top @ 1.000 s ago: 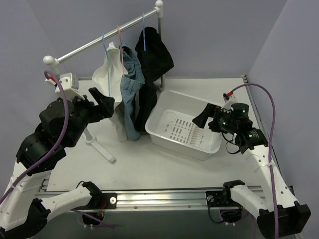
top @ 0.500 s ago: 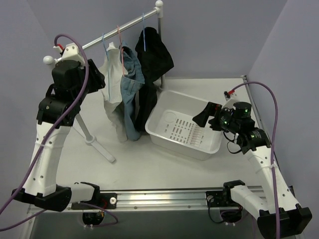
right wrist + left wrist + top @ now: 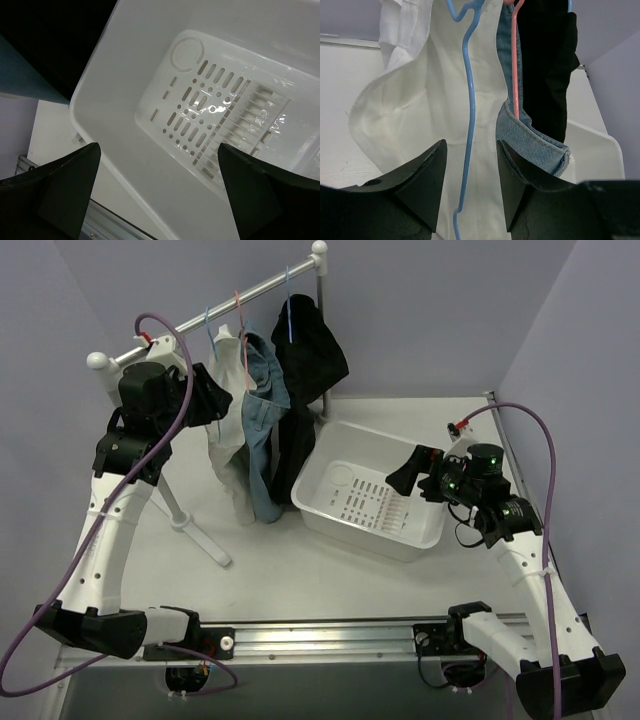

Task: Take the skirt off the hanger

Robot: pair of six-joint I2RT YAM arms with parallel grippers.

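The white skirt hangs on the left light-blue hanger [image 3: 288, 312] on the rail. It also shows in the left wrist view [image 3: 545, 65]. My left gripper [image 3: 216, 400] is open, up by the skirt. In the left wrist view the skirt's light-blue hanger [image 3: 469, 115] runs between the left gripper's [image 3: 470, 190] open jaws without touching them. My right gripper [image 3: 405, 476] is open and empty over the white tub [image 3: 330, 515], right of the skirt.
A blue denim garment [image 3: 262, 425] on a pink hanger [image 3: 240, 315] hangs between the skirt and a black garment. The rail [image 3: 180, 330] stands on a post with a foot [image 3: 195, 530] on the table. The tub's inside [image 3: 120, 130] fills most of the right wrist view.
My left arm has moved sideways and slightly down, toward the rail, and its open gripper now faces the skirt. The right arm has hardly moved.
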